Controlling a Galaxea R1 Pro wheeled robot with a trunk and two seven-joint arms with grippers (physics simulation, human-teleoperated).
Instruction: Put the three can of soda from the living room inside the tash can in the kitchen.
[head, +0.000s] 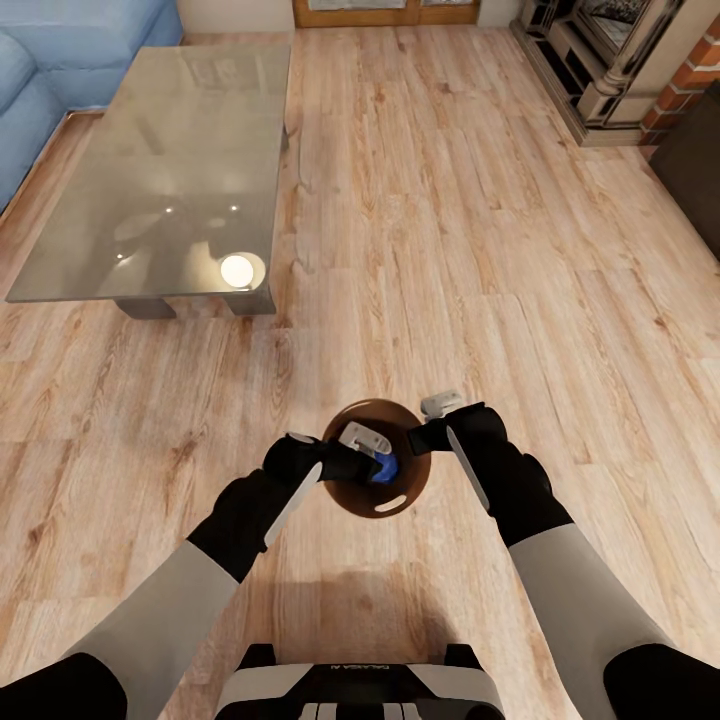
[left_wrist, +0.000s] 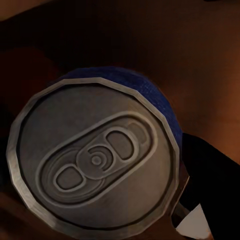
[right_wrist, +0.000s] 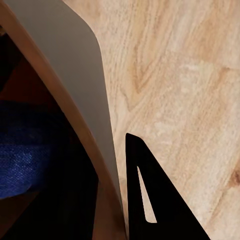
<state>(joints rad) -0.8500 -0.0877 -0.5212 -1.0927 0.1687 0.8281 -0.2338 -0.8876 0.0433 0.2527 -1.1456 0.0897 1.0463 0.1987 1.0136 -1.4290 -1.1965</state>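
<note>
While the left gripper is clamping the dark blue soda can upright inside the trash can, the right gripper is gripping its rim.

I see the trash can, a round wooden bin, brown inside, held up over the light wood floor of the living room. It has an oval hole near its rim. Inside it I see the dark blue can of soda. Its silver top faces my left wrist camera.
</note>
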